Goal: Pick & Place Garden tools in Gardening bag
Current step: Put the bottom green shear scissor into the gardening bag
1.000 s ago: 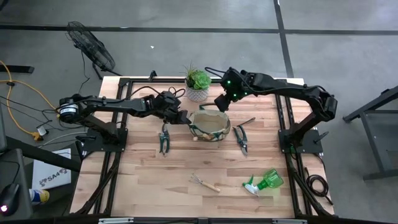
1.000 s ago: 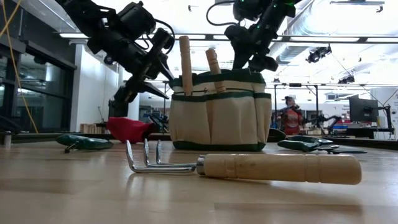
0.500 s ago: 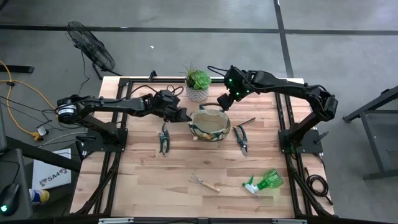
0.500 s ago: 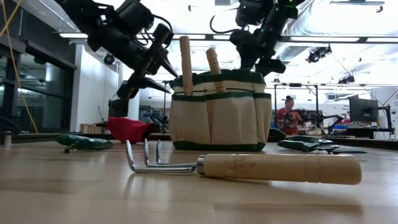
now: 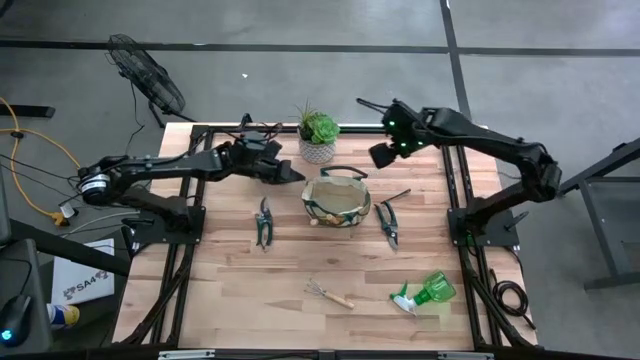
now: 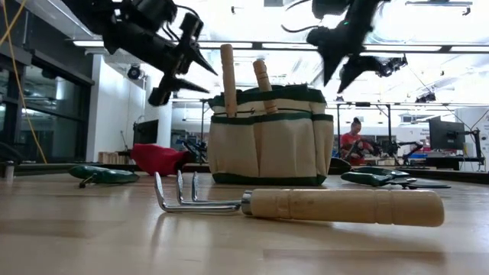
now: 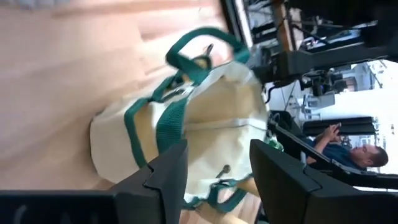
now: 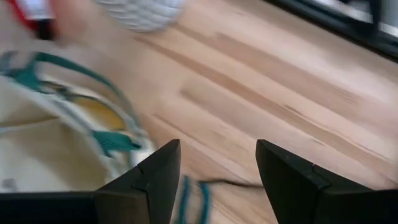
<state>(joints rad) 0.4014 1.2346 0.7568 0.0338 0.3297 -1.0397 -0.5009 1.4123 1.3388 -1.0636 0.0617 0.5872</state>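
Observation:
The gardening bag [image 5: 336,200] stands upright on its base at the table's middle, and two wooden trowel handles [image 6: 228,76] [image 6: 262,75] stick up out of it. Dark pruning shears [image 5: 264,222] [image 5: 388,222] lie to either side of the bag. A hand rake [image 5: 330,293] and a green spray bottle [image 5: 425,293] lie toward the near edge. A red glove [image 6: 159,158] lies beyond the bag's left side. My left gripper [image 5: 293,172] [image 7: 217,162] hangs open above the bag's far left. My right gripper [image 5: 378,155] [image 8: 217,162] hangs open above its far right. Neither has anything between its fingers.
A green succulent in a white pot [image 5: 318,137] stands just beyond the bag, between the two grippers. Bare wooden tabletop [image 5: 230,290] lies at the near left. People sit in the room beyond the table [image 6: 355,141].
Both grippers have risen and drawn away from the bag's rim. The left one went toward the far edge. The right one went toward the table's right and rolled. The bag and the trowels in it have stayed put.

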